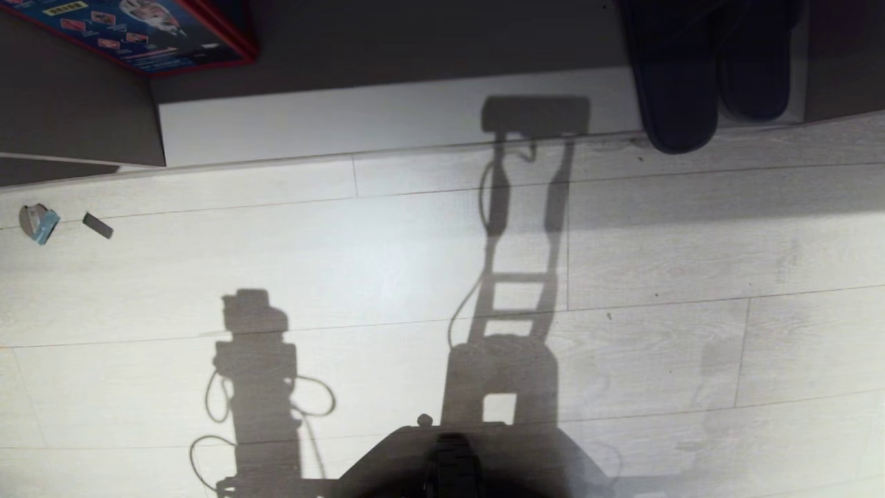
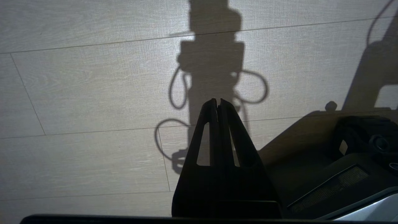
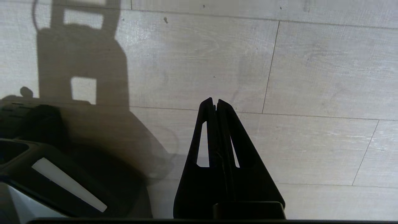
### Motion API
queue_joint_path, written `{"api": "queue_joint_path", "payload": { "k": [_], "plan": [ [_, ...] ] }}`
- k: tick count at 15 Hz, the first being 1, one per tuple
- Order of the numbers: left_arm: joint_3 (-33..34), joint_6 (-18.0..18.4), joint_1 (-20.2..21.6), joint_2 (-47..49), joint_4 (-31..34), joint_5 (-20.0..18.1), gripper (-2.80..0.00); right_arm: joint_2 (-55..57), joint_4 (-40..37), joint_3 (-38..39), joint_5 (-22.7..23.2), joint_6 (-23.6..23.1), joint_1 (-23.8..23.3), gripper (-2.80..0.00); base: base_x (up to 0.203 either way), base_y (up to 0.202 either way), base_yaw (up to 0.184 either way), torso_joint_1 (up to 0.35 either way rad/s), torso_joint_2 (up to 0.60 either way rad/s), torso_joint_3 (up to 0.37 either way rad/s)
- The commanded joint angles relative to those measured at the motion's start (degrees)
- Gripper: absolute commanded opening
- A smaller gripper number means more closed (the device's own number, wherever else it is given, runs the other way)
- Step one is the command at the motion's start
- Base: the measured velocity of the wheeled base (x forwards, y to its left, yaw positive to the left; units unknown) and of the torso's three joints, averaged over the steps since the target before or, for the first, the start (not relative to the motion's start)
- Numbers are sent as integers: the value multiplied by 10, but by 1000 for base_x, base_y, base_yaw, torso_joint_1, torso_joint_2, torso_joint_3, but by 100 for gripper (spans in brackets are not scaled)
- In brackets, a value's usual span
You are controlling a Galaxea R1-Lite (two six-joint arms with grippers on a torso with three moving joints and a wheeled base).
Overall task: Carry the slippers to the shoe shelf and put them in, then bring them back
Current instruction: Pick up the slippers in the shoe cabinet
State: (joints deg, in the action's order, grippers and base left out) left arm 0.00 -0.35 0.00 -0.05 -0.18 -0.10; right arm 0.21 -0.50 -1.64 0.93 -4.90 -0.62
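The slippers (image 1: pixel 681 90), a dark pair, lie side by side at the far right of the head view. They rest on the pale bottom board (image 1: pixel 387 117) of a low open recess between taupe panels, and the left one's end overhangs the wood floor. Whether this recess is the shoe shelf I cannot tell. My left gripper (image 2: pixel 217 101) hangs shut and empty over bare floor beside my base. My right gripper (image 3: pixel 215 100) is likewise shut with nothing in it, over floorboards. Neither arm shows in the head view, only their shadows.
A colourful printed box (image 1: pixel 145 34) sits in the recess at the far left. A small blue-grey scrap (image 1: pixel 38 223) and a dark strip (image 1: pixel 97 225) lie on the floor at left. My dark base (image 1: pixel 449 463) fills the near edge. Pale floorboards (image 1: pixel 387 277) stretch between base and recess.
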Motion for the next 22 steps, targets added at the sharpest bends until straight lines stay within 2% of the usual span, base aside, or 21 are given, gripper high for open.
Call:
{"api": "queue_joint_path", "payload": {
  "k": [1, 6, 9, 11, 12, 14, 16, 22],
  "plan": [
    [0, 0, 0, 0, 0, 0, -280, 24, -7, -47, 3, 0, 0, -280, 0, 0, 0, 0, 0, 0],
    [0, 0, 0, 0, 0, 0, -280, 270, 29, -195, 35, -6, 1, -280, 0, 0, 0, 0, 0, 0],
    [0, 0, 0, 0, 0, 0, -280, 453, 128, -263, 46, -29, 1, -280, 0, 0, 0, 0, 0, 0],
    [0, 0, 0, 0, 0, 0, -280, 562, 213, -315, 50, -60, 0, -280, 0, 0, 0, 0, 0, 0],
    [0, 0, 0, 0, 0, 0, -280, 606, 248, -346, 51, -77, 0, 0, 0, 0, 0, 0, 0, 0],
    [0, 0, 0, 0, 0, 0, -280, 680, 315, -419, 51, -105, 1, 0, 0, 0, 0, 0, 0, 0],
    [0, 0, 0, 0, 0, 0, -280, 721, 348, -481, 50, -118, 0, 0, 0, 0, 0, 0, 0, 0],
    [0, 0, 0, 0, 0, 0, -280, 821, 357, -601, 46, -112, 1, 0, 0, 0, 0, 0, 0, 0]
  ]
}}
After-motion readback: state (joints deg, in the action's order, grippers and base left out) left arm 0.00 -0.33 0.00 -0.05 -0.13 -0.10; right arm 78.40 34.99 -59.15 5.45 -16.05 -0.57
